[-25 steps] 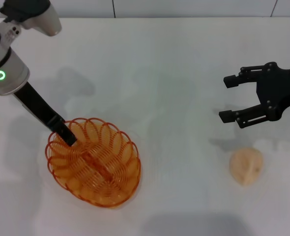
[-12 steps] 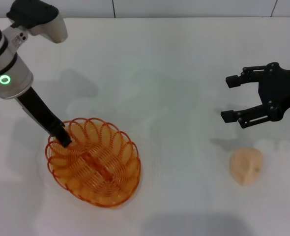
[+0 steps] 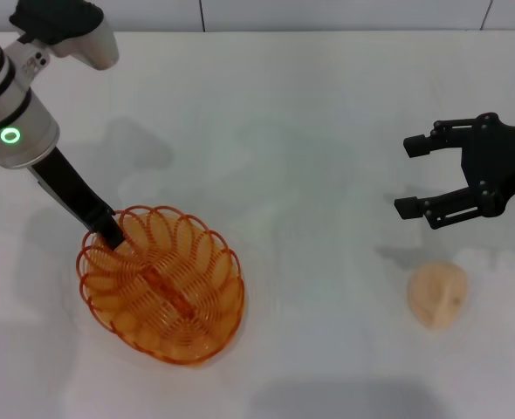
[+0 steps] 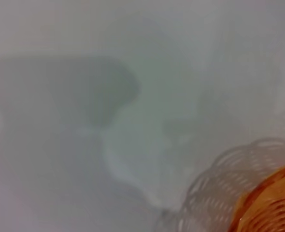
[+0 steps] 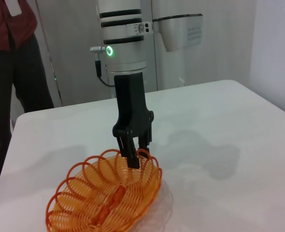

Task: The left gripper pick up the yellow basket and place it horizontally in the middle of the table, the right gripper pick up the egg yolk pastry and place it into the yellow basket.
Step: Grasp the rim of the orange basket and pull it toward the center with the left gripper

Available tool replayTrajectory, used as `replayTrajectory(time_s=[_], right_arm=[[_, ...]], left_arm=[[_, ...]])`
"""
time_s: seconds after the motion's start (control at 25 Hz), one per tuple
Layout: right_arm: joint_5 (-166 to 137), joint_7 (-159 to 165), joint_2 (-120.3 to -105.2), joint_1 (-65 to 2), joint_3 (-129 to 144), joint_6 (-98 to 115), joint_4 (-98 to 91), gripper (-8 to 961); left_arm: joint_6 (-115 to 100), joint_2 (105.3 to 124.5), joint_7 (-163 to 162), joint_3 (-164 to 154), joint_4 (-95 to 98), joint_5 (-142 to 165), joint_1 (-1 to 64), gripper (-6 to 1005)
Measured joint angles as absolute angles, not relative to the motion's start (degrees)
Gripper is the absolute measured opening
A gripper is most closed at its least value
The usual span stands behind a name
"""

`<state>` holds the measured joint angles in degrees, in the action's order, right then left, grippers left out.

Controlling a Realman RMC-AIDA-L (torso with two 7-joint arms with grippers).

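No legible writing or brand mark appears on any item; the left arm bears black bands and a green glowing ring. Yellow basket (image 3: 161, 285): oval, orange-yellow wire, looped scalloped rim, see-through spiral sides, lying on the left part of the table (image 3: 310, 122), a plain white matte surface. Left gripper (image 3: 111, 234): black two-fingered claw, fingers about half open and closing astride the basket's far rim, as the right wrist view shows (image 5: 135, 157). Egg yolk pastry (image 3: 437, 295): small, rounded, pale peach-beige, faintly creased, resting on the table well right of the basket. Right gripper (image 3: 419, 177): black claw, fingers spread wide, holding nothing, above and just behind the pastry. Compared with half a second ago, the basket has shifted slightly leftward and its end by the left gripper is not yet lifted; pastry and right gripper are almost unchanged.
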<state>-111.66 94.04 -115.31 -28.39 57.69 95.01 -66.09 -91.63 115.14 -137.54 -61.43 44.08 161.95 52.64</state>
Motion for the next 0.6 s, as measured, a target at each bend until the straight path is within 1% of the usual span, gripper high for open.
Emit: replayTrajectory(time_s=[0.04,0.24,0.48,0.6], right_arm=[[-111.65,94.04,-115.31,-28.39,57.69,95.0,-66.09,871],[-111.61,94.04,-115.31,-28.38,57.66,95.0,-66.09,871],[-111.53,94.04,-115.31,-28.38,57.65,95.14,-66.09,871],[-111.53,94.04,-115.31,-28.38,57.65,95.13,-66.09,871]], left_arm=[[-91.5,115.14,-137.57,-61.42,44.09,162.06,52.65,394],[-91.16,115.16,-137.61,-61.46,44.0,162.02,52.65,392],[-90.39,115.29,-137.48,-61.35,44.11,161.77,52.65,355],[-89.97,115.71,-137.26,-61.45,44.12,161.77,52.64,336]])
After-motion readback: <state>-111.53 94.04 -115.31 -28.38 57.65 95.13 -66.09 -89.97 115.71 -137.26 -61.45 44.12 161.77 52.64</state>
